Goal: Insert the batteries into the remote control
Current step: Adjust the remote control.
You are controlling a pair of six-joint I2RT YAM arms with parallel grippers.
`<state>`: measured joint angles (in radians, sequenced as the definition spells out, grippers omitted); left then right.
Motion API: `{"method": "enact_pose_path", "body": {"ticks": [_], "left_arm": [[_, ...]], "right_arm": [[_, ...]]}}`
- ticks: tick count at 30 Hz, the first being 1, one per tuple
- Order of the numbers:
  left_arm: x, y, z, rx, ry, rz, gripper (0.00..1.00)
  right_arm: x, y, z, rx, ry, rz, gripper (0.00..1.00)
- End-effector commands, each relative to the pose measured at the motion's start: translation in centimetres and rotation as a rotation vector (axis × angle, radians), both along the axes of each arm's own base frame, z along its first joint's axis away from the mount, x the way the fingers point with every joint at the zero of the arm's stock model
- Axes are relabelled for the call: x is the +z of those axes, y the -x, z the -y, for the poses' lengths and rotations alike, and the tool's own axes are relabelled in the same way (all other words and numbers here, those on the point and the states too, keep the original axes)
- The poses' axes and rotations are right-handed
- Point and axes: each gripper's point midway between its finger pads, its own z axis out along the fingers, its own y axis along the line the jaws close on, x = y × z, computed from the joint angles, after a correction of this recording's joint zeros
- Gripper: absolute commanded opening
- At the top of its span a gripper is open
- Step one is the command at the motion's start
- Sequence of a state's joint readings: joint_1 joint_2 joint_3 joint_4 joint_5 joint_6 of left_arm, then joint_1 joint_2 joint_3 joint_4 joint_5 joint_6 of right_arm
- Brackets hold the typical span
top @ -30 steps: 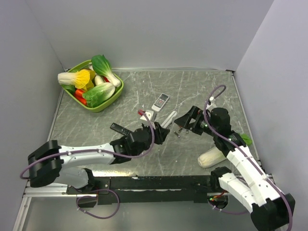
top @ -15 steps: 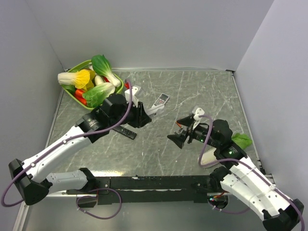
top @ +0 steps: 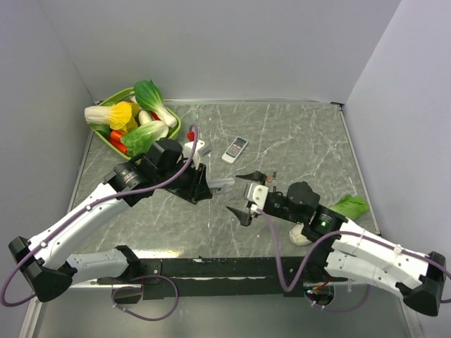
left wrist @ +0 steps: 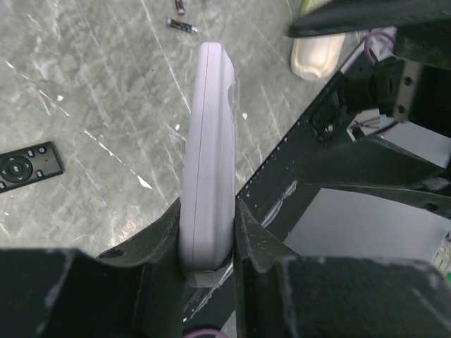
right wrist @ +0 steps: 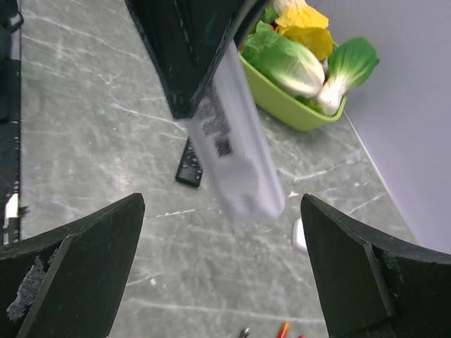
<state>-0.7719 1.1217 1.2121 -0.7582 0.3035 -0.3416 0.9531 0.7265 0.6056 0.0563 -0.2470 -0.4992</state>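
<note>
We had the left hand (left wrist: pixel 208 229) clamped on one end of the pale grey remote (left wrist: pixel 211 120). The remote hung in the air off the near right side of the green basket (top: pixel 113 96), with most of its length jutting out unsupported toward the right hand (top: pixel 243 196). That hand stood wide apart and held nothing. The batteries (left wrist: pixel 182 26) lay flat on the table (top: pixel 296 134), well away from the basket and beyond the remote's free end. We could make out only a few of them, some dark and some orange-red.

Our main worry was the grip. Held by its end alone, the remote would act as a lever, so a push from a battery near its far end could twist it in the clamp or slide it out altogether.

The batteries themselves were the next risk. They were slim, round and lying on a hard surface, so a wide hand coming down slightly off line would likely nudge one and send it rolling instead of pinching it.

The two hands were also near each other, and a small error in the right hand's approach could knock the remote.

We could not tell whether the battery cover was off. If it was on, nothing would go in, and forcing a battery would only worsen the twist. A battery turned the wrong way round would fail as well.

A black remote (right wrist: pixel 190 165) and a small white remote (top: pixel 235 148) also lay on the table, both nearer the basket than the batteries, and either could be bumped.
</note>
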Motion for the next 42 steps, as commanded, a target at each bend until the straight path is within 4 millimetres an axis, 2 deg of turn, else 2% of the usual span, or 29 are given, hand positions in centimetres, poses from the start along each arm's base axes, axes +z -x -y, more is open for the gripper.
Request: {"method": "enact_pose_path", "body": {"ticks": [1, 4, 10, 17, 29, 37, 42], "left_arm": [[1.2, 1.3, 0.1, -0.068, 0.041, 0.014, 0.01], [0.9, 1.5, 0.0, -0.076, 0.038, 0.004, 0.01], [0.8, 1.4, 0.2, -0.080, 0.033, -0.006, 0.01], [0.5, 1.2, 0.5, -0.082, 0.022, -0.024, 0.01], [0.7, 1.2, 0.7, -0.088, 0.023, -0.029, 0.01], [1.2, 1.3, 0.9, -0.101, 0.042, -0.024, 0.01], [1.3, 1.4, 1.0, -0.109, 0.044, -0.020, 0.01]], "right_arm": [[3.5, -1.5, -1.4, -0.019, -0.010, 0.170, 1.00], [3.4, -1.8, -2.4, -0.002, 0.005, 0.192, 0.99], [3.7, -1.0, -4.5, 0.065, 0.011, 0.198, 0.98], [3.3, -0.5, -6.2, 0.107, 0.033, 0.188, 0.89], [2.3, -0.8, -7.0, 0.100, 0.072, 0.181, 0.82], [1.3, -0.9, -7.3, 0.097, 0.099, 0.165, 0.71], [0.9, -0.9, -7.4, 0.093, 0.121, 0.163, 0.68]]}}
